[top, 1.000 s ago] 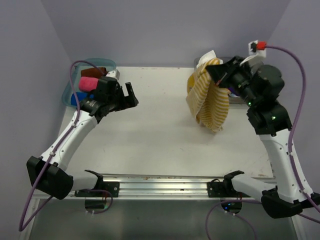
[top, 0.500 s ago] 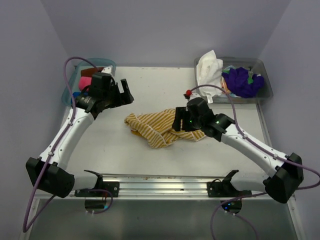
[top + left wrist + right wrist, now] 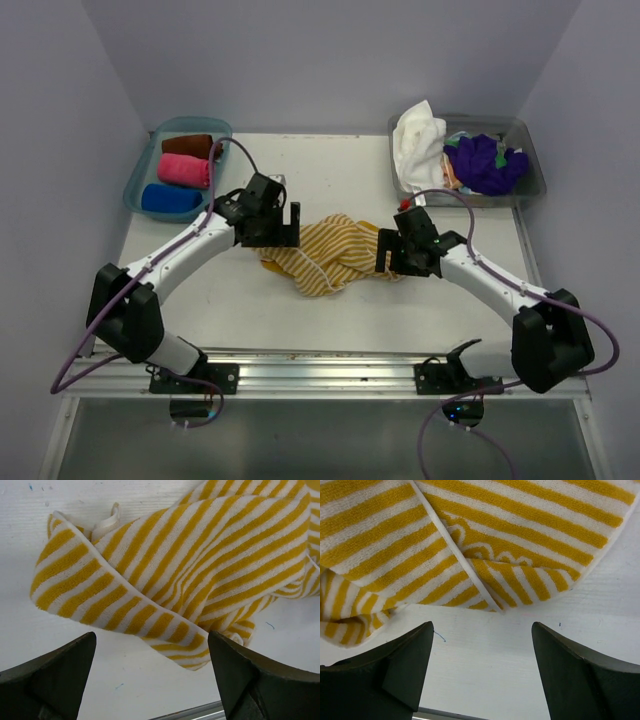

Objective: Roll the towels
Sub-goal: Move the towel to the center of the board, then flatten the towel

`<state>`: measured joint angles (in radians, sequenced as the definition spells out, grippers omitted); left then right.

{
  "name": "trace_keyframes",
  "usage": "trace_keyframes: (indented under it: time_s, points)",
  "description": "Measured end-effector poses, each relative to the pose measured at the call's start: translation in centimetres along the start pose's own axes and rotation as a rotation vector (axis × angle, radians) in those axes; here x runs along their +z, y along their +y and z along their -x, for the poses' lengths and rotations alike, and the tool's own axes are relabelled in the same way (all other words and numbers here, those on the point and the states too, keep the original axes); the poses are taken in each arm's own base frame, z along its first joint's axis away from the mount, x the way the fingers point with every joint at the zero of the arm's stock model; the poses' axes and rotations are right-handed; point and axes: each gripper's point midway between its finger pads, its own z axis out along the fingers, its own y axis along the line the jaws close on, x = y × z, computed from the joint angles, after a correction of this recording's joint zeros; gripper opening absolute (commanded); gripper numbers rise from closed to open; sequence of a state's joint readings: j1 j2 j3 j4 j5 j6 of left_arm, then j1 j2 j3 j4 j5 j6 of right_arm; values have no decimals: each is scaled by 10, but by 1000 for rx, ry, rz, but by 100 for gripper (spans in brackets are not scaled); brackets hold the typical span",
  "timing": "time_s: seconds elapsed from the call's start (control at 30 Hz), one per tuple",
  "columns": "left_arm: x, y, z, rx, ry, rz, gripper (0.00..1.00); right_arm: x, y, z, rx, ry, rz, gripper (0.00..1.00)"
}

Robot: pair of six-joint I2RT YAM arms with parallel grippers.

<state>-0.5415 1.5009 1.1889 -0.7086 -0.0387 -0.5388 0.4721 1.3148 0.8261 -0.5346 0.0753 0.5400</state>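
White table (image 3: 330, 170); striped towel (image 3: 322, 256) crumpled mid-table, between left gripper (image 3: 283, 230) and right gripper (image 3: 396, 262). Both spread wide, holding nothing. Towel looks light, floppy, grippy terry. Likely best pinched at hemmed corners, then pulled flat.

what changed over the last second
The right gripper brought the striped towel down from by the right bin to the table's middle, let it go and now stands open at its right edge. The left gripper, open throughout, swung from the left bin to the towel's left side. The rolled towels in the left bin and the white towel and purple towel in the right bin stayed put.
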Motion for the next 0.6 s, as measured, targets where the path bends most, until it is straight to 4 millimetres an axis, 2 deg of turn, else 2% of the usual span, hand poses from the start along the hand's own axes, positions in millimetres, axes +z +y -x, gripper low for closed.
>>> trace_keyframes:
  time_s: [0.17, 0.2, 0.23, 0.27, 0.3, 0.33, 0.37, 0.4, 0.43, 0.47, 0.5, 0.6]
  points:
    - [4, 6, -3, -3, -5, 19, 96, 16, 0, -4, -29, 33, -6, 80]
    - [7, 7, -4, -3, -4, 20, 96, 21, 1, -5, -33, 39, -6, 74]
    - [10, 6, -3, -3, -4, 19, 91, 26, 1, -5, -40, 43, -7, 68]
    - [15, 6, -3, -3, -1, 19, 87, 31, 1, -5, -44, 47, -9, 53]
    - [20, 5, -4, -3, 4, 19, 82, 36, 1, -6, -52, 53, -12, 44]
    - [26, 5, -4, -2, 11, 20, 70, 40, 2, -6, -52, 56, -12, 35]
    - [31, 5, -5, -6, 16, 22, 60, 42, 2, -5, -51, 56, -11, 18]
    - [36, 5, -6, -5, 24, 24, 48, 43, 3, -5, -54, 53, -9, 10]
    - [41, 5, -8, -6, 33, 26, 21, 43, 4, -3, -49, 46, -7, 3]
    - [45, 5, -9, -9, 42, 28, 5, 42, 5, 0, -47, 36, -5, 0]
    - [48, 6, -10, -7, 49, 30, 0, 39, 6, 3, -47, 26, -1, 0]
    - [49, 10, -7, -8, 54, 32, 0, 19, 13, 26, -47, -50, 14, 0]
